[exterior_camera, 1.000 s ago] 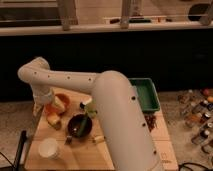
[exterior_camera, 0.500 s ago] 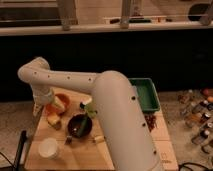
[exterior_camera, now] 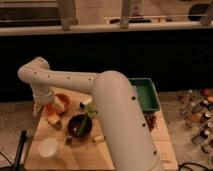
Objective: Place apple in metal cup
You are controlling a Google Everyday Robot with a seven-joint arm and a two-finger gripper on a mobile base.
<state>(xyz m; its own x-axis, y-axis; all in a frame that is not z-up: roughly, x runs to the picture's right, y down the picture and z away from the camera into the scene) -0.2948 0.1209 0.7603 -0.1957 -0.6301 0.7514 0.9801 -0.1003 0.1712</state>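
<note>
Sitting nearest on the wooden table (exterior_camera: pixel 80 155), a white cup (exterior_camera: pixel 48 148) at the front left. Lying just beyond, a dark bowl (exterior_camera: pixel 79 125) with a small yellowish piece (exterior_camera: pixel 98 138) to its right. Resting farther left, the round apple (exterior_camera: pixel 53 119), showing no clear long axis. Hovering above and just behind it, the gripper (exterior_camera: pixel 44 106) near an orange bowl (exterior_camera: pixel 59 102); the fingers are parted wide. Standing at the far right, a green tray (exterior_camera: pixel 146 93). Metal cup not clearly identifiable.

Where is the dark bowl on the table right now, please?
In the camera view, the dark bowl sits left of centre on the wooden table, right of the pincer and up-right of the white cup.
</note>
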